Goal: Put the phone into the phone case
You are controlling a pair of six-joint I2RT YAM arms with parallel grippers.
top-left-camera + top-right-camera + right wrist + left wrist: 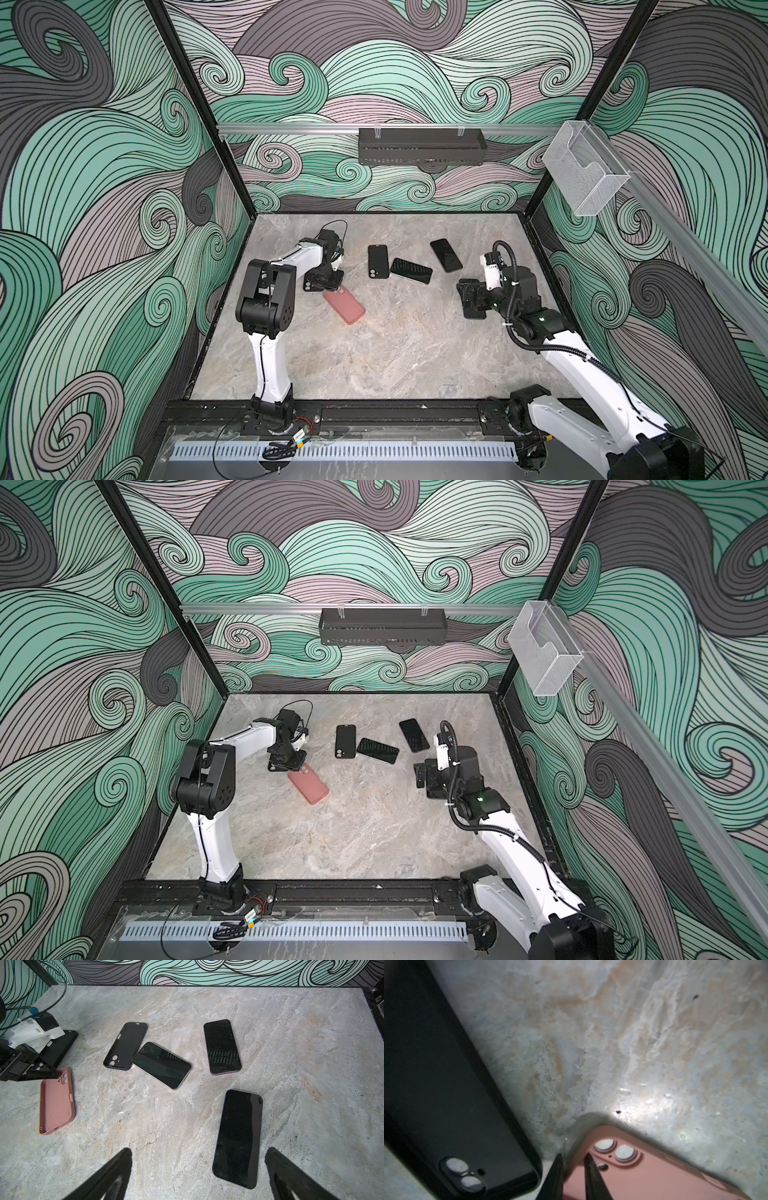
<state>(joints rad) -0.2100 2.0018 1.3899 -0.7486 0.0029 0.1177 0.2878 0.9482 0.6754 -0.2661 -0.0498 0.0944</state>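
A pink phone case (345, 306) (308, 786) lies hollow side up on the left of the marble table. My left gripper (332, 286) (574, 1156) stands over its camera corner. One finger is outside and one inside the pink case's (654, 1172) rim, pinching the wall. Three dark phones lie screen up: one (239, 1138) just ahead of my open right gripper (199, 1149) (471, 299), one (446, 255) farther back, and one (411, 271) resting against a black case (377, 261).
A second black case (436, 1084) (62, 1047) lies right beside the left gripper, close to the pink one. A black wire basket (422, 145) hangs on the back wall and a white wire-mesh holder (586, 170) on the right wall. Black frame rails edge the table.
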